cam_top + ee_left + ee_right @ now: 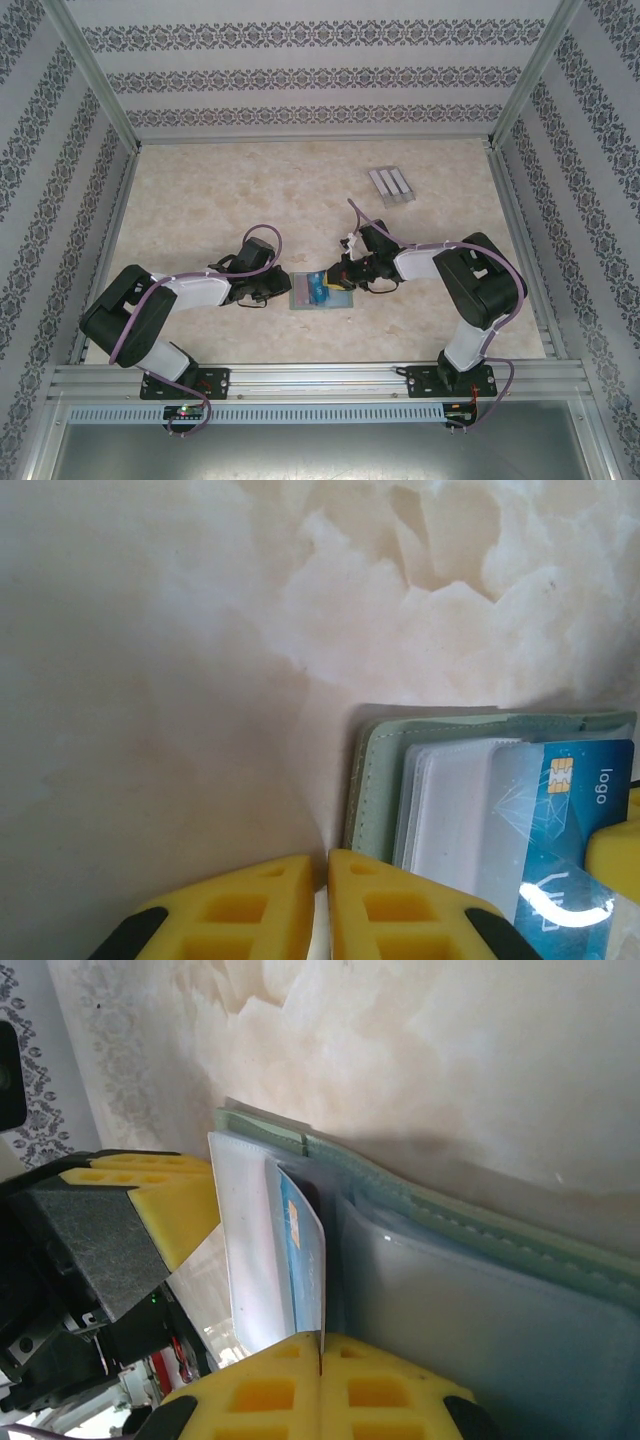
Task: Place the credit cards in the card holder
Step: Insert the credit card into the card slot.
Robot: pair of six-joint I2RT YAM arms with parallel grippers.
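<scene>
The grey-green card holder [300, 296] lies open on the table between my two grippers, its clear pockets [480, 1330] fanned out. A blue credit card [303, 1260] with a gold chip stands on edge, partly inside one clear pocket. My right gripper [320, 1345] is shut on this card's near edge. The same blue card [570, 810] lies across the pockets in the left wrist view, beside the holder's green border [380, 770]. My left gripper [320, 865] is closing at the holder's left edge, one finger overlapping the border. Seen from above, the left gripper [272, 290] and right gripper [345, 272] flank the holder.
A pale grey ribbed slotted stand [390, 185] sits at the back right of the marble-patterned table [220, 190]. Patterned walls and metal frame posts [100, 90] close in the sides. The left gripper's yellow finger [150, 1195] is close beside the card in the right wrist view.
</scene>
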